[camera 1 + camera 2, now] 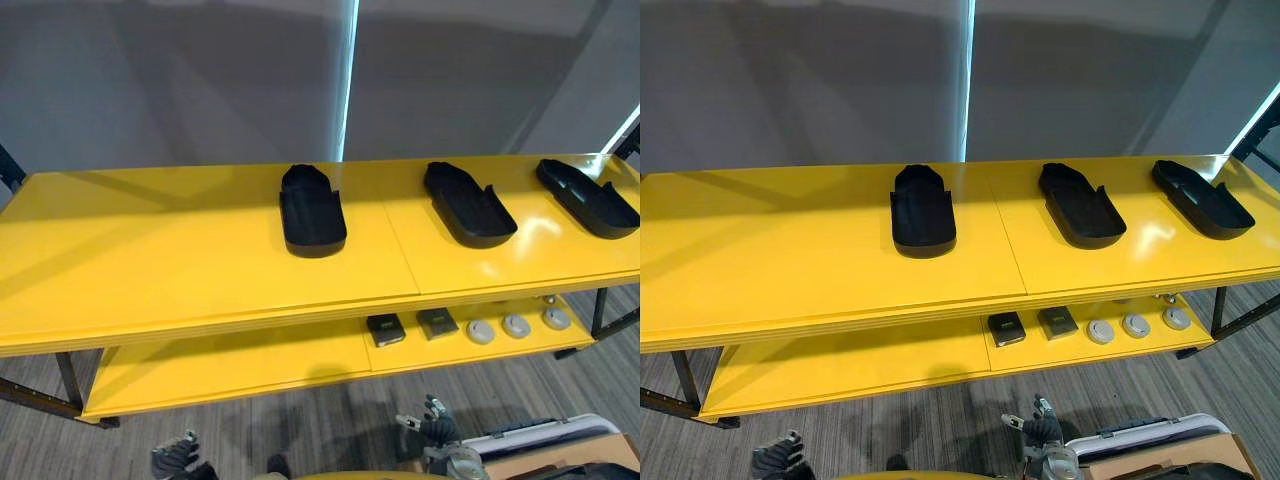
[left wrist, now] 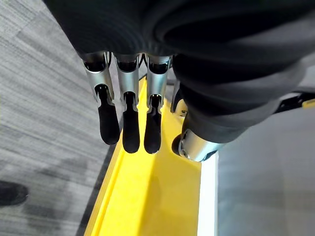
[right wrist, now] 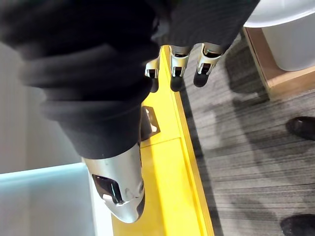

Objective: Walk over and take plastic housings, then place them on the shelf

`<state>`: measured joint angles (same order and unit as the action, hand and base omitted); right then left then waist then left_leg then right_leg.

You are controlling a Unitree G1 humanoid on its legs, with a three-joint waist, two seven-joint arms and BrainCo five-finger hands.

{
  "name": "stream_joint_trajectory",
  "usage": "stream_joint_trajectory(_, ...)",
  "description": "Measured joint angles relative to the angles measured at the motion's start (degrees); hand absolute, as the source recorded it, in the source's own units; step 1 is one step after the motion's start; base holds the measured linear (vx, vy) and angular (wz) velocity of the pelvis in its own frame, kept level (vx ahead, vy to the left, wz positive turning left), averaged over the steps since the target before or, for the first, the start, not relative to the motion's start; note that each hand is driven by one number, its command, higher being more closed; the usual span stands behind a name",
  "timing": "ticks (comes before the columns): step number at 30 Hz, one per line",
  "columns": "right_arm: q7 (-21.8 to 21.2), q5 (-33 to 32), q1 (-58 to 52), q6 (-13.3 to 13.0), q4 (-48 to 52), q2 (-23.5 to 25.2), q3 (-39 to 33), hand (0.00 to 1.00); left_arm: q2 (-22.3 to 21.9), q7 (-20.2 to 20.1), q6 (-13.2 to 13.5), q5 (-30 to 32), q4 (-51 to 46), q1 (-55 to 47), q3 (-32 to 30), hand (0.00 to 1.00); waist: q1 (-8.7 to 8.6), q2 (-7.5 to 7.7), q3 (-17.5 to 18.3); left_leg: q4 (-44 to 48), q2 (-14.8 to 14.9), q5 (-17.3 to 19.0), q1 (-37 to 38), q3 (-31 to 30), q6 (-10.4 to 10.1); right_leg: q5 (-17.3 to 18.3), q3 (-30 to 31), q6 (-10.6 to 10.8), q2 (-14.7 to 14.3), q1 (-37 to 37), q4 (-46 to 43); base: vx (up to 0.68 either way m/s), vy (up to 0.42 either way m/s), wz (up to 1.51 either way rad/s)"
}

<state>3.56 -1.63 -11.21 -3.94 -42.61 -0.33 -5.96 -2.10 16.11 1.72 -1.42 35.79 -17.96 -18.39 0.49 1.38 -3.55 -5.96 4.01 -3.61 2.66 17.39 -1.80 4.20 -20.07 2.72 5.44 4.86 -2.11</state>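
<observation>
Plastic housings, three black shells, lie in a row on the top board of a yellow shelf [image 1: 150, 260], all well apart from one another. We see the left housing [image 1: 312, 210] just left of the seam between the two top panels, with a broad stretch of yellow board running from it to the shelf's left end. The middle housing [image 1: 468, 205] sits right of that seam. The right housing [image 1: 588, 198] lies slanted near the right end, close to the back edge. All three sit toward the back, leaving a band of board along the front edge.

On the lower board [image 1: 230, 365], two small dark square parts [image 1: 385, 329] lie beside three pale round discs [image 1: 516, 325], all at its right end.

Grey carpet [image 1: 320, 430] lies between us and the shelf. Our left hand [image 1: 175, 457] hangs low over it, its fingers [image 2: 132, 132] straight and side by side, holding nothing. Our right hand [image 1: 432, 428] hangs low too, fingers [image 3: 204, 64] relaxed and empty, just beside a white container [image 1: 545, 433] at the lower right.
</observation>
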Motion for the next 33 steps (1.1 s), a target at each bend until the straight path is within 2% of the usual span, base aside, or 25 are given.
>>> stream_joint_trajectory(7,0.37,0.02,1.26,-0.01,-3.99,-0.32,-0.96,0.0,0.9,-1.13,0.41,2.16,5.53,1.67,5.58,0.0,-0.29,-1.74,-0.12,0.01,-0.19,-0.03,1.15,0.23,0.07,0.0,1.34,0.04,0.03,0.02,-0.15,0.07,0.0,-0.08)
stream_joint_trajectory(9,0.72,0.05,2.18,-0.03,-4.01,-0.53,-0.97,0.0,1.54,-1.1,0.64,2.2,5.9,1.76,6.48,0.0,-1.35,-1.84,-0.19,0.03,-0.13,0.06,1.19,0.26,-0.05,0.03,1.38,0.02,-0.07,0.05,-0.06,0.07,-0.014,-0.06)
stream_joint_trajectory(14,1.38,0.27,3.79,-0.17,-4.0,-2.24,-0.97,0.0,3.04,-1.13,0.73,4.0,6.53,3.35,9.05,0.0,-1.16,-1.47,-0.78,0.6,0.03,0.31,1.77,1.03,-0.38,0.06,2.88,-0.06,-0.38,0.0,-0.17,0.03,-0.006,-0.12)
stream_joint_trajectory(17,1.61,0.71,5.74,-0.25,-3.99,-2.56,-0.74,0.0,3.13,-1.04,1.03,4.31,6.25,4.67,9.41,0.0,-1.1,-0.55,-2.41,6.29,-0.19,2.0,-0.44,-6.94,-1.66,-0.12,5.04,-0.22,-0.16,-1.2,-0.83,-0.02,-0.052,-0.33)
stream_joint_trajectory(18,1.72,0.95,6.91,-0.26,-3.99,-3.09,-0.74,0.0,2.67,-1.0,1.07,4.28,6.04,5.15,9.67,0.0,-0.98,-1.36,-2.73,7.94,0.41,4.01,-1.28,-11.36,-2.16,-0.33,6.24,-0.28,-0.34,-2.1,-1.0,-0.01,-0.039,-0.6)
stream_joint_trajectory(19,1.74,1.3,7.58,-0.26,-4.0,-3.67,-0.79,0.0,2.4,-0.99,1.08,4.14,6.01,5.42,10.4,0.0,-1.02,-2.25,-3.01,8.16,0.79,5.6,-1.38,-12.64,-2.38,-0.47,7.74,-0.21,-0.77,-3.26,-1.58,-0.01,0.006,-0.57)
stream_joint_trajectory(22,1.77,1.86,7.42,-0.51,-3.97,-3.75,-0.96,0.0,2.44,-0.98,1.18,3.75,5.18,6.43,11.8,0.0,-1.29,-2.17,-3.07,8.46,0.33,5.87,-1.92,-11.25,-1.97,-1.06,9.92,0.23,-0.36,-5.19,-2.48,-0.04,0.057,-0.46)
stream_joint_trajectory(24,1.76,2.41,7.48,-0.49,-3.96,-3.55,-0.92,0.0,2.36,-0.97,1.41,3.75,5.02,7.36,12.04,0.0,-1.24,-1.55,-3.87,10.66,-0.25,7.54,-2.85,-10.44,-1.24,-1.91,13.99,0.93,-0.09,-7.88,-3.9,-0.03,0.073,-0.81)
stream_joint_trajectory(25,1.76,2.6,7.67,-0.49,-3.85,-3.43,-0.92,0.0,2.39,-0.95,1.41,3.75,4.82,7.87,11.94,0.0,-1.2,-1.71,-3.93,11.46,-0.33,8.14,-3.21,-10.07,-0.99,-2.4,15.41,1.15,-0.13,-8.65,-3.99,-0.06,0.088,-1.12)
stream_joint_trajectory(27,1.77,4.03,9.29,-0.38,-3.5,-3.35,-0.67,0.0,2.53,-0.84,1.5,3.78,3.88,8.31,11.7,0.0,-1.03,-0.87,-5.11,13.85,-0.68,9.76,-4.57,-6.31,-0.13,-4.57,20.56,2.09,-0.43,-11.11,-3.69,-0.09,0.1,-1.26)
stream_joint_trajectory(29,1.8,4.67,9.74,0.06,-2.16,-3.44,0.41,0.0,3.14,-0.71,1.45,4.38,3.32,10.48,11.72,0.0,-1.47,0.04,-6.3,17.11,-0.32,11.16,-7.41,-1.47,1.73,-9.54,23.01,3.61,0.09,-13.83,-1.07,-0.2,0.119,-1.11)
stream_joint_trajectory(30,1.79,4.71,9.73,0.13,-1.52,-3.51,0.69,0.0,3.1,-0.68,1.44,4.38,2.88,10.99,11.73,0.0,-1.49,-0.07,-6.31,17.61,0.05,11.34,-8.19,-0.01,2.19,-11.31,23.14,4.09,-0.01,-14.32,0.01,-0.24,0.111,-0.76)
stream_joint_trajectory(31,1.79,4.88,9.58,0.17,-0.98,-3.79,1.66,0.0,2.9,-0.67,1.51,4.48,2.54,12.07,11.82,0.0,-1.42,-0.46,-6.79,18.25,0.84,11.31,-8.85,2.09,2.88,-8.93,20.3,3.27,0.43,-15.88,-4.73,-0.16,0.065,-0.51)
stream_joint_trajectory(32,1.68,5.23,9.3,0.31,-1.01,-3.8,1.92,0.0,3.12,-0.68,1.5,4.49,2.52,12.36,11.9,0.0,-1.44,-0.5,-6.82,18.27,1.01,11.24,-8.66,2.73,3.0,-4.69,17.9,2.22,0.72,-17.09,-11.25,-0.15,0.07,-0.49)
stream_joint_trajectory(33,1.67,5.79,8.31,0.3,-1.0,-3.57,2.54,0.0,3.22,-0.68,1.44,4.73,2.42,12.32,12.01,0.0,-1.51,-0.53,-6.81,18.04,1.25,11.06,-7.54,3.48,3.28,1.82,15.18,0.97,1.18,-17.22,-21.85,-0.11,0.028,-0.3)
